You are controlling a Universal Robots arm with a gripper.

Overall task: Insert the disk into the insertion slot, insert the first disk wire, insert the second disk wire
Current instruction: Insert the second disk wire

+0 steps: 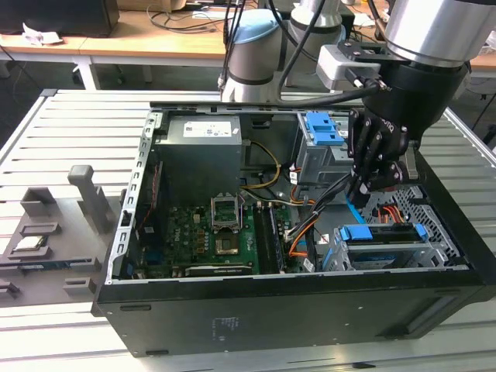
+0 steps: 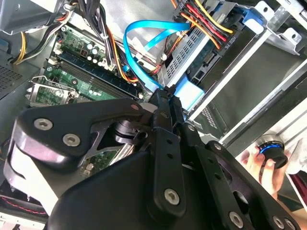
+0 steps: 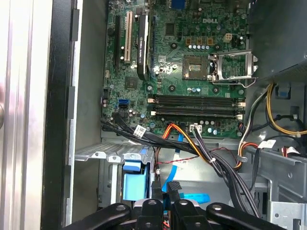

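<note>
Looking at the gripper (image 2: 165, 96) first, is it holding something? asks the first speaker.

Second: Yes. Its fingers are pressed together on the plug end of the blue flat cable (image 2: 139, 52), I believe. The cable makes a loop from there back toward the board.

First: What can go wrong from this position?

Second: The plug is small and the grip is only at the tips. If the plug is a little tilted when it meets the socket, it can jam or slip inside the fingers. The loop is also stiff, so it can pull the plug sideways.

First: And just behind the fingers?

Second: There is the disk (image 1: 380, 232). It lies flat inside the low metal cage (image 1: 430, 232), at the exterior view's right of the case, and its blue bracket is level with the top of the cage. It seems to be fully seated.

First: Is the red, orange and black wire bundle (image 2: 206, 21) connected?

Second: It goes to the back edge of the disk and it looks plugged in, but I cannot see the plug clearly. It is very near the free socket, so the fingers can catch it and loosen it.

First: And further away?

Second: Thick black cables (image 3: 158, 141) cross between the cage and the green board (image 3: 192, 72). The arm's body hangs close over them, so a wide movement can drag them.
</note>
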